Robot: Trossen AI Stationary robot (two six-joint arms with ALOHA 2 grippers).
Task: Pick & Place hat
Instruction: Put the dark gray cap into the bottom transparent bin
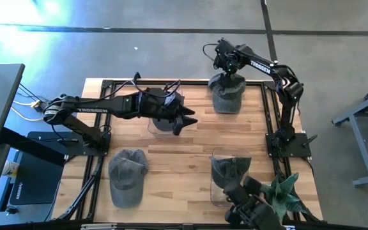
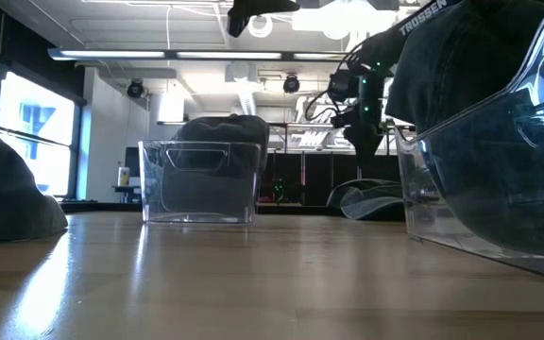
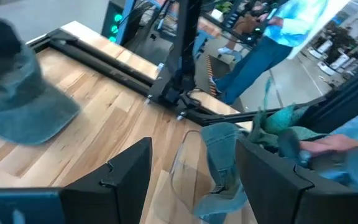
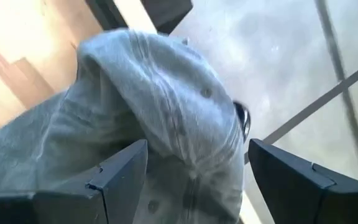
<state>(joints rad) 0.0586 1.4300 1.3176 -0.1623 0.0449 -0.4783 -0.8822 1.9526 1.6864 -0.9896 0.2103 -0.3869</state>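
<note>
Hat (image 1: 227, 94), grey cap, at table's far edge on right side, directly under right gripper (image 1: 234, 76); fingers (image 4: 120, 171) spread apart over crown, not clamped. Left gripper (image 1: 185, 121) hovers mid-table above clear bin (image 1: 161, 124), fingers (image 3: 129, 168) apart, empty. Second cap (image 1: 126, 176) lies loose near left; third cap in near clear bin (image 1: 230, 182).

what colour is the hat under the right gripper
Faded grey-green hat, below the right gripper; clearest in the right wrist view.
</note>
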